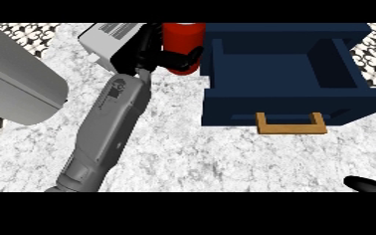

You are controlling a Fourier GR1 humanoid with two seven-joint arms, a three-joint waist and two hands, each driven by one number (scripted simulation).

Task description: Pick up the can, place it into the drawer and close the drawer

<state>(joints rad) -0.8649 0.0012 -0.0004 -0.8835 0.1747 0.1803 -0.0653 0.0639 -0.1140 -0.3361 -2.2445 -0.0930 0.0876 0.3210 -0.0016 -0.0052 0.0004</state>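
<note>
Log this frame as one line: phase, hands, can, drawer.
phase: grasping | left hand: curled round red can | blue drawer: open, can not inside | right hand: at lower-right edge

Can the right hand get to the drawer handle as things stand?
Probably yes. Only bare counter lies between the right hand and the drawer handle; the left hand, curled round the can, is well clear.

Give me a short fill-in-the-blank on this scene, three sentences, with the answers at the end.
1. The left hand curls round the ___ can.
2. The drawer stands ___.
3. In the head view, the can is on the drawer's ___ side.
Answers: red; open; left.
</note>
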